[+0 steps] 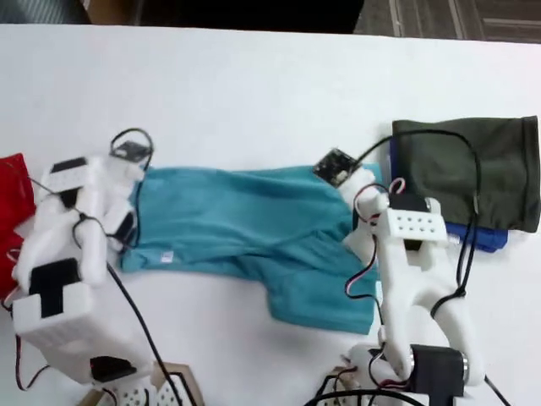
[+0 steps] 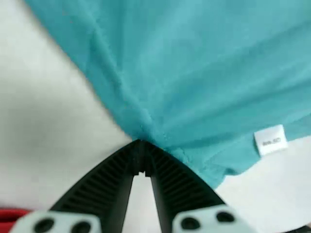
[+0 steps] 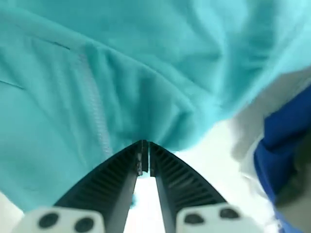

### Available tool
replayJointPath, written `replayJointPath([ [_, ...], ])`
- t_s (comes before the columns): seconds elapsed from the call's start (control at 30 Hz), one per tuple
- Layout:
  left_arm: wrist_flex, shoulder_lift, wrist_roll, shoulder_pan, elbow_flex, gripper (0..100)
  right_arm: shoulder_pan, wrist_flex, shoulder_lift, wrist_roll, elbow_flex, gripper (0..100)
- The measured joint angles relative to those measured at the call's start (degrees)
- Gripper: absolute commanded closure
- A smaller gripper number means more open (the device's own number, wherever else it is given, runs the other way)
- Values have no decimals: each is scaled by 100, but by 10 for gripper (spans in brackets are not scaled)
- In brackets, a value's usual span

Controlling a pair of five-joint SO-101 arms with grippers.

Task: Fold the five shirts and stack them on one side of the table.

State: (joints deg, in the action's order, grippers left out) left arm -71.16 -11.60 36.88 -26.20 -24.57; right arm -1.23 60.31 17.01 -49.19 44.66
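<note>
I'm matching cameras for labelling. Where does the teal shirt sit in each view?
High view: teal shirt spread across the middle.
Left wrist view: shirt edge pinched by left gripper.
Right wrist view: shirt edge pinched by right gripper.
Shared landmark: white table.

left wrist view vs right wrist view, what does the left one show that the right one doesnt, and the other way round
Left wrist view, not the right: a white label sewn near the edge of the teal shirt, and a sliver of red shirt at the frame's edge.
Right wrist view, not the left: the blue shirt lying beside the teal one.
Shared: teal fabric bunched at the tip of that arm's own gripper, with the left gripper and the right gripper each shut on it, over the white table.
</note>
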Motion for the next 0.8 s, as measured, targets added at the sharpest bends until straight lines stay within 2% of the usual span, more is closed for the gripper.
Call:
replayJointPath([
  [0.17,-158,-26,378,-422,70,973,-360,0,35,0,0,978],
  [0.4,-1240,-53,404,-484,1345,973,-396,35,44,18,-9,978],
  [0.53,-1996,-53,9,-97,2145,973,-79,35,44,9,-352,978],
  [0.63,-2330,-53,-290,440,2154,973,264,35,44,9,-501,978],
  [0.7,-2321,-53,-510,844,1846,973,519,18,44,0,-475,978],
  [0.8,-1855,0,-765,1213,1134,973,888,9,44,0,-264,978],
])
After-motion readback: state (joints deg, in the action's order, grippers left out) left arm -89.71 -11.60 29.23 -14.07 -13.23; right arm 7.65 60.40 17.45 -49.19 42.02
